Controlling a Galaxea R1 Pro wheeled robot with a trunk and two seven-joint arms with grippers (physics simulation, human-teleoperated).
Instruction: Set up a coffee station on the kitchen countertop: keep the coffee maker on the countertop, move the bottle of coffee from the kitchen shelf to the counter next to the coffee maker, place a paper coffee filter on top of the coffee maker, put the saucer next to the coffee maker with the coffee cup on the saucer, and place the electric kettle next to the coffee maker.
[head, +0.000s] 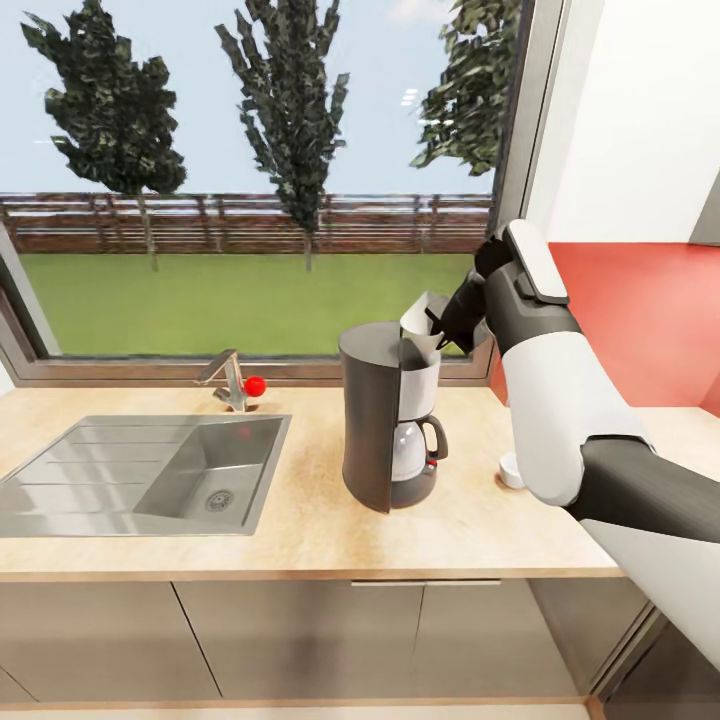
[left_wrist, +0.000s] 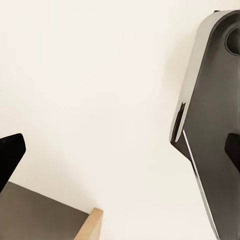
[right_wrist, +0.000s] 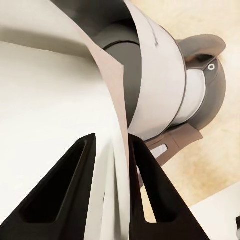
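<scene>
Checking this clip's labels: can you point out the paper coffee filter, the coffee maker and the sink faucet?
paper coffee filter (head: 420, 316): head view, on its pale upper flap above the machine.
coffee maker (head: 368, 420): head view, on its dark side panel.
sink faucet (head: 228, 378): head view, on the metal spout behind the basin.

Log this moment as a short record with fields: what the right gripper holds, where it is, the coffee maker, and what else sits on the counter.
right gripper: shut on the paper filter
filter position: above the coffee maker's top, not yet released
coffee maker: upright on the countertop, right of the sink
other item: small white object on the counter behind the right arm, mostly hidden
left gripper: fingertips at the frame edges, apart
</scene>
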